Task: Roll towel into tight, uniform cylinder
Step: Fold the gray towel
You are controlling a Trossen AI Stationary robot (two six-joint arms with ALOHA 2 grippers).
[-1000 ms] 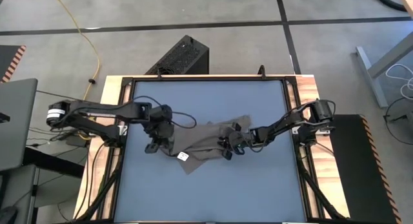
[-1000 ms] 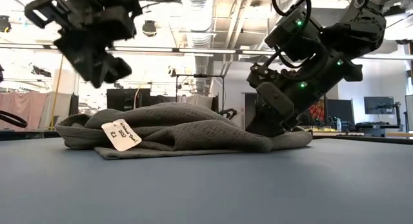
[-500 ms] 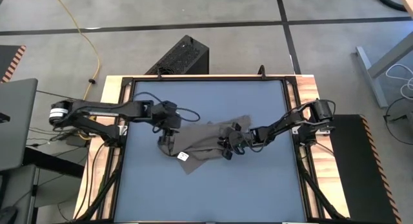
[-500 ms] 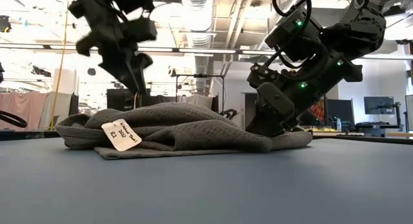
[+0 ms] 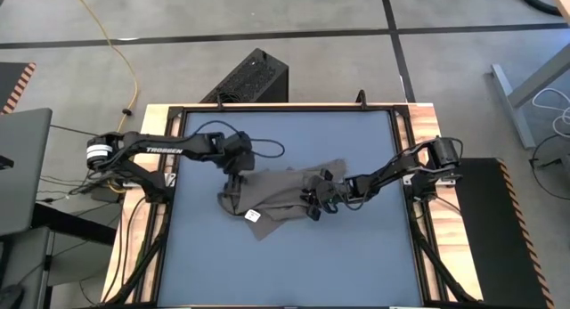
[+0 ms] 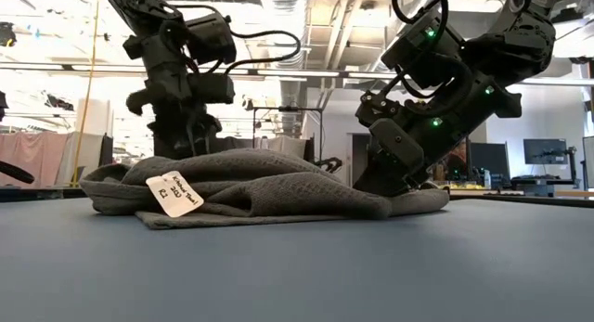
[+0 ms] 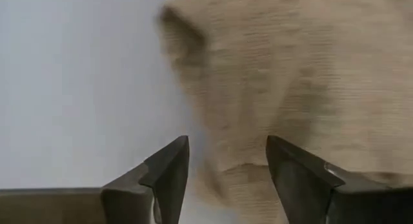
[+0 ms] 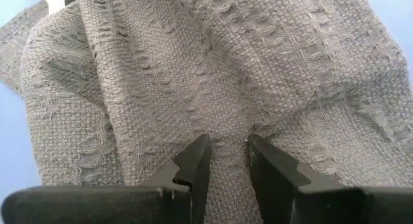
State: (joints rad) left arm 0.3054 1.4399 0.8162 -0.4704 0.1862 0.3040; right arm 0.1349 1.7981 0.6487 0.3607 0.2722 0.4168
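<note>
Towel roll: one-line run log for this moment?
thin taupe cloth towel: crumpled, unrolled | left end effector: open at towel's left edge | right end effector: part open on towel fold

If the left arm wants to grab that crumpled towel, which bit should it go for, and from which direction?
Probably the towel's loose left-hand edge, coming down from above. The left gripper hangs over that edge with fingers open, and a raised fold there gives them something to pinch. The right gripper is part open on the towel's opposite end, so this end is the free one.

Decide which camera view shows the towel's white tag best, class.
The low view: the white tag faces the camera on the towel. The high view shows it tiny; neither wrist view clearly shows it.
</note>
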